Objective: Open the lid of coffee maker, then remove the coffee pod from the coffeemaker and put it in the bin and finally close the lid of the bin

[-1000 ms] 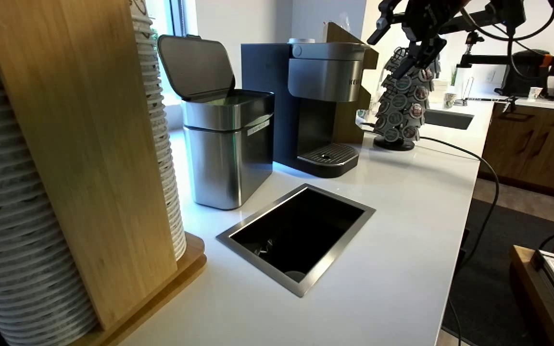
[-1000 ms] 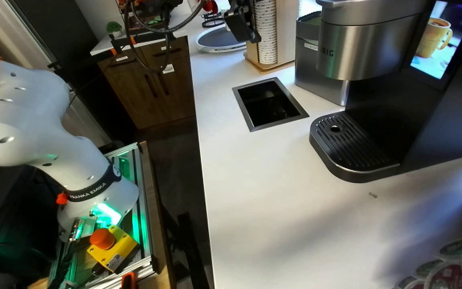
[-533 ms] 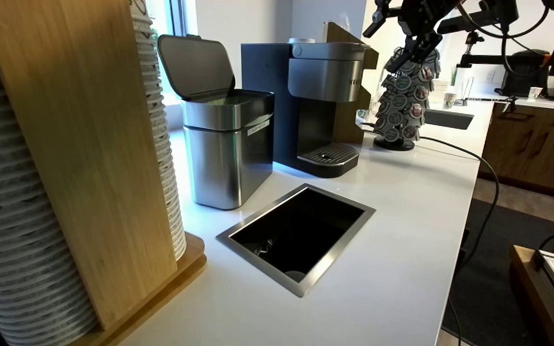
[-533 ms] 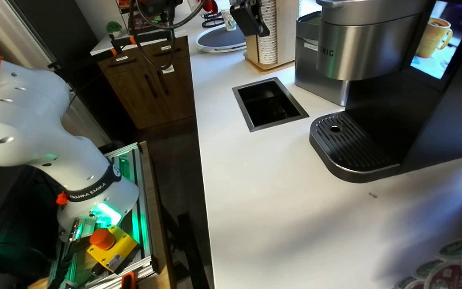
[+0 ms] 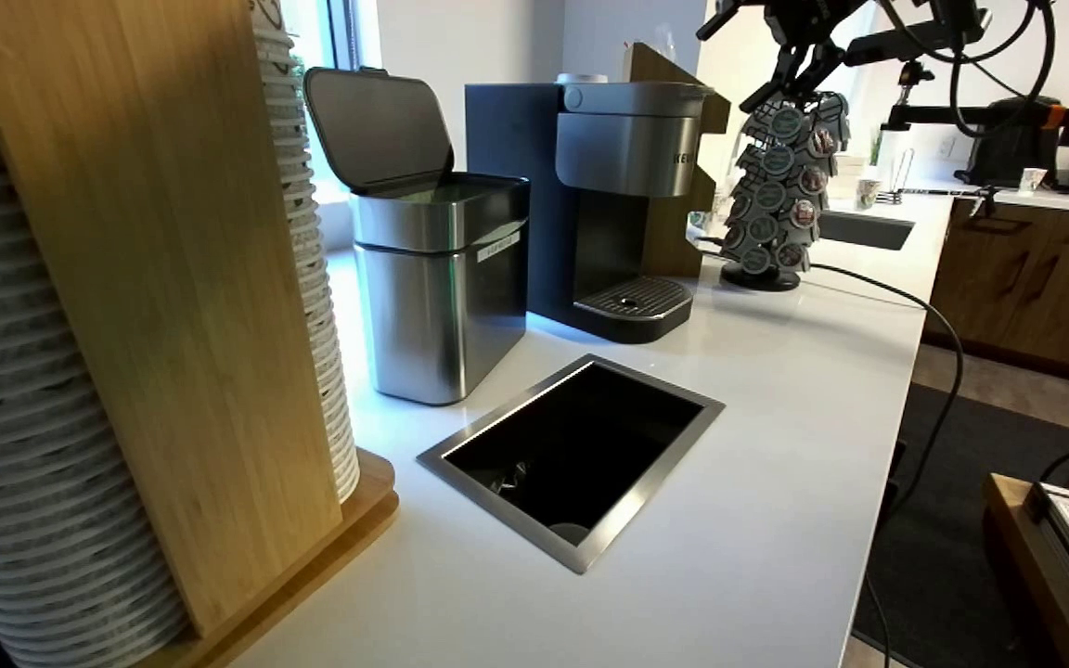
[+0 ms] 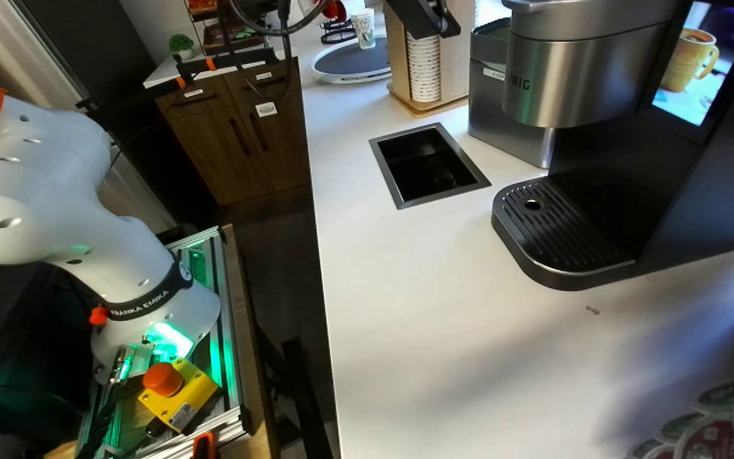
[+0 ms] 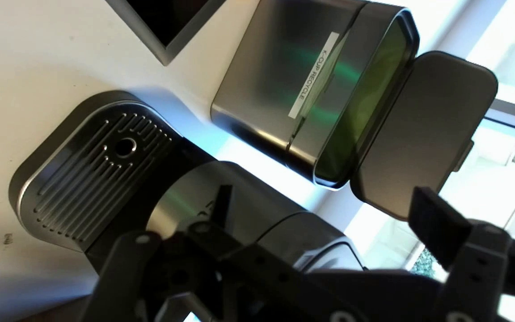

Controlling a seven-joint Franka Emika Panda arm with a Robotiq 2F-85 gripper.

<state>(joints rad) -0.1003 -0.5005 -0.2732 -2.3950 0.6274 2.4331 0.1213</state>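
Observation:
The coffee maker (image 5: 627, 153) stands on the counter in both exterior views and in the wrist view (image 7: 239, 192). The lid of the coffee maker (image 5: 632, 98) lies down on the brew head; no coffee pod shows, and the inside is hidden. The steel bin (image 5: 418, 315) stands beside it, also in the wrist view (image 7: 280, 76) with a K-cup recycle label. The lid of the bin (image 7: 427, 125) is swung open, upright at the back. My gripper (image 5: 731, 61) is open and empty, raised in front of the coffee maker; its spread fingers (image 7: 324, 201) show in the wrist view.
A steel-rimmed counter opening (image 5: 650, 490) lies in front of the bin. A wooden cup holder (image 5: 154, 278) with stacked cups stands nearby. A pod rack (image 5: 771, 199) stands past the coffee maker, near my gripper. A cable (image 5: 906, 292) runs over the counter's edge.
My gripper has moved up, staying open, and in an exterior view it has shifted right towards the coffee maker. The coffee maker, the bin and both lids have not moved.

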